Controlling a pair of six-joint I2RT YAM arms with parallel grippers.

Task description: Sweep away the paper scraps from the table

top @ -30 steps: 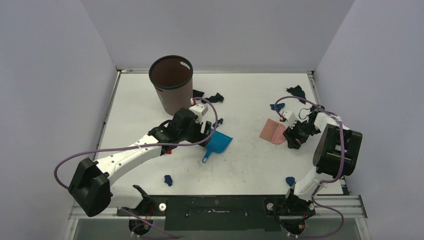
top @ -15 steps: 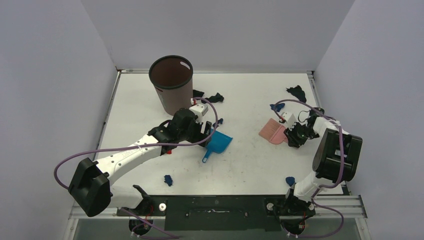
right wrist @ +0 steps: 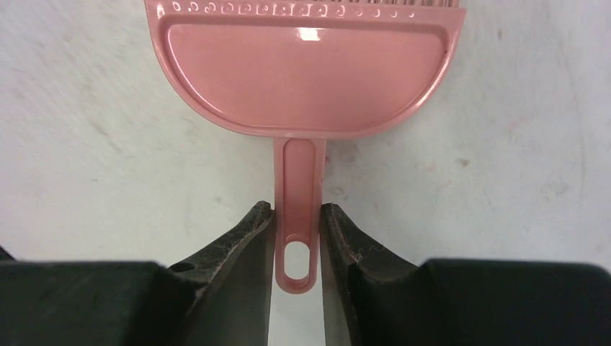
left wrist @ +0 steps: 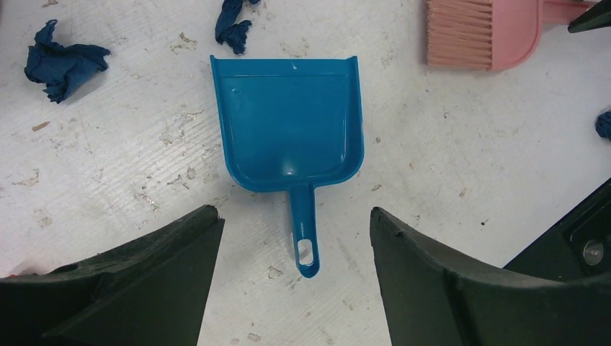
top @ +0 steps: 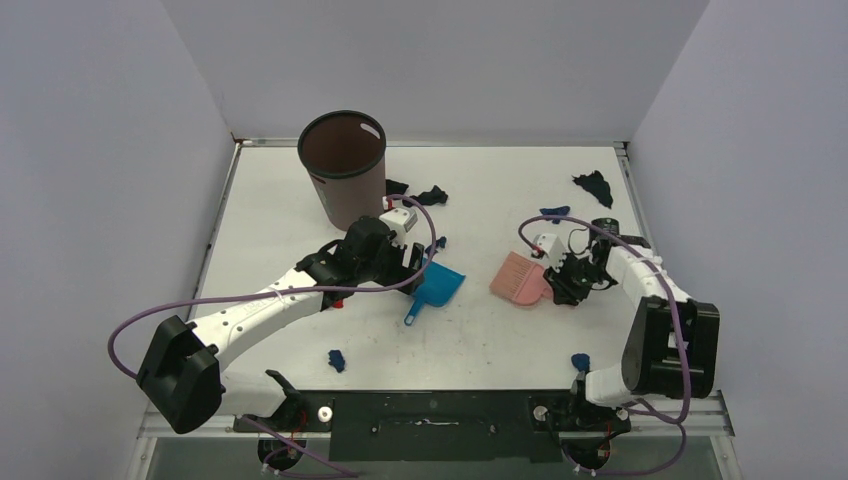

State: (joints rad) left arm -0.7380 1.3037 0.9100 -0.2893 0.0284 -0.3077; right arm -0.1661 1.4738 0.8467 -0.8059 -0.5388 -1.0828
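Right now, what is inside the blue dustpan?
Nothing: the dustpan shows only bare blue plastic. One paper scrap lies just outside its open edge. The table under it is covered.

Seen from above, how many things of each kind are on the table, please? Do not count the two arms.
paper scraps: 7
blue dustpan: 1
pink brush: 1
brown bin: 1
Total: 10

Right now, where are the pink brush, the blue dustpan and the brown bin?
pink brush (right wrist: pixel 302 79): right wrist view, on the back of its head.
blue dustpan (left wrist: pixel 288 130): left wrist view, middle of its scoop.
brown bin (top: pixel 350 205): top external view, on its outer wall.
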